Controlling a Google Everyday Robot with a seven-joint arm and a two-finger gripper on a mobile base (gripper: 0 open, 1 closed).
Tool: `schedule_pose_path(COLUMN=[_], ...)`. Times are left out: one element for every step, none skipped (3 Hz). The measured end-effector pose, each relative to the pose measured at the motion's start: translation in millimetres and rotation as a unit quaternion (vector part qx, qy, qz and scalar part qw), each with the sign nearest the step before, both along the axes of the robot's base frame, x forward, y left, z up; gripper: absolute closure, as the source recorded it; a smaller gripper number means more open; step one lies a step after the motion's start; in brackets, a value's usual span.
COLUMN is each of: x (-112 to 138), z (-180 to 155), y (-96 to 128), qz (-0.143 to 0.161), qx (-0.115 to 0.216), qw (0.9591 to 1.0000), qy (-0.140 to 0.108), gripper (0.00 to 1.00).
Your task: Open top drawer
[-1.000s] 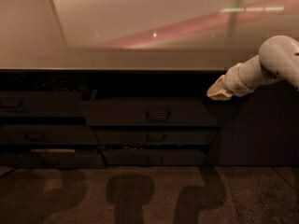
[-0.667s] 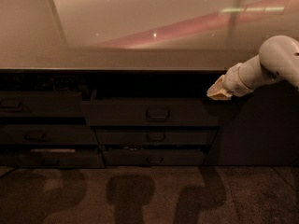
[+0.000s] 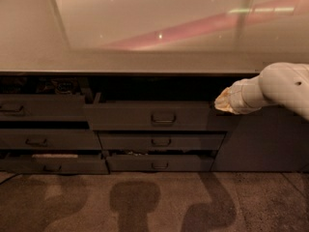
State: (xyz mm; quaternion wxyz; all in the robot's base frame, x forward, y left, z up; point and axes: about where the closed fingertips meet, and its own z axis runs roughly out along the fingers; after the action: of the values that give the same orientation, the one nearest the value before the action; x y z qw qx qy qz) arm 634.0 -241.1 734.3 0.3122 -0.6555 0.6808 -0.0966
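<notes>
I see the pale bench [image 3: 145, 62] spanning the view above dark drawer fronts. The top drawer [image 3: 125, 117] sits centre, just under the bench edge, partly out. My tool [image 3: 223, 102] is at its upper right corner; apart or together, I cannot tell.

Top drawer [image 3: 125, 117]: dark grey, broad and tall, flat-fronted, level, set in the middle column straight beneath the worktop's [image 3: 145, 64] front edge. Partly drawn out, front face standing proud of the two shallower fronts [image 3: 193, 141] below and reaching past them at both ends. Black open gap between its upper edge and the worktop's front edge, inside too dark to make out. One small rounded loop handle [image 3: 163, 118], a little right of the front's middle, untouched. Gripper [image 3: 223, 103] at the front's upper right corner, just beside or touching the top edge; contact not clear.
</notes>
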Motion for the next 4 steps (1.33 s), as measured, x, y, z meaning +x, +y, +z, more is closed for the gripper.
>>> schedule_pose_path(x=[2,3,19,43], z=[-12,-13,-5,3], y=[7,8,3,6], qz=[0.006,0.004,-0.016,-0.039], qx=[-0.004,-0.007,-0.033,-0.062], qw=[0.9999,0.9999,0.9992,0.9972], qy=[-0.014,-0.014,-0.016,-0.013], gripper=[1.0,1.0,1.0,1.0])
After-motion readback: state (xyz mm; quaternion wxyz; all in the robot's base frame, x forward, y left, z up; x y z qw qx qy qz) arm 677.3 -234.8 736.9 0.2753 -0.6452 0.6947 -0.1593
